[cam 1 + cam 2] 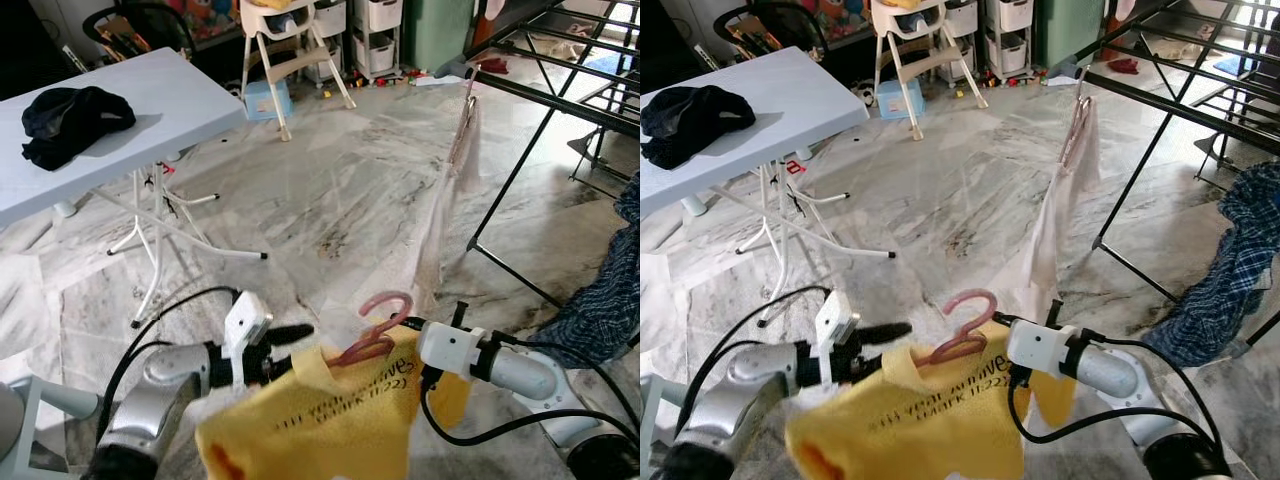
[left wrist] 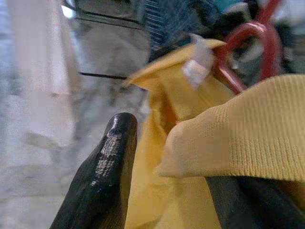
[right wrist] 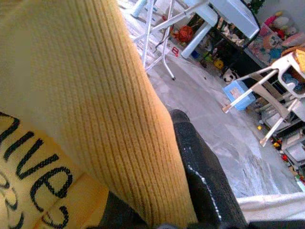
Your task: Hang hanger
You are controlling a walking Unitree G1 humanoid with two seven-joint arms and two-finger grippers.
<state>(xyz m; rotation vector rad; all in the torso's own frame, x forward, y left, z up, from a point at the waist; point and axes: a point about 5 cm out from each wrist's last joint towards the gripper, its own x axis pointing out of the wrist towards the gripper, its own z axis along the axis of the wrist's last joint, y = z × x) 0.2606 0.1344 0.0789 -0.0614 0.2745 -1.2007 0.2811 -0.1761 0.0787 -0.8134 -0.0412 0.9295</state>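
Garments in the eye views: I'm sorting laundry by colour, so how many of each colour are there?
Yellow: 1, the yellow shirt on the pink hanger, between the left gripper and right gripper
Black: 1, the black garment on the table
White: 1, the white garment on the drying rack
Blue plaid: 1, the plaid garment
Total: 4

You are looking down at a grey marble floor [image 1: 330,190]. A white folding table [image 1: 150,100] stands on your left, a white high chair [image 1: 290,50] and drawer units [image 1: 375,35] behind, and a black drying rack [image 1: 560,95] on your right.
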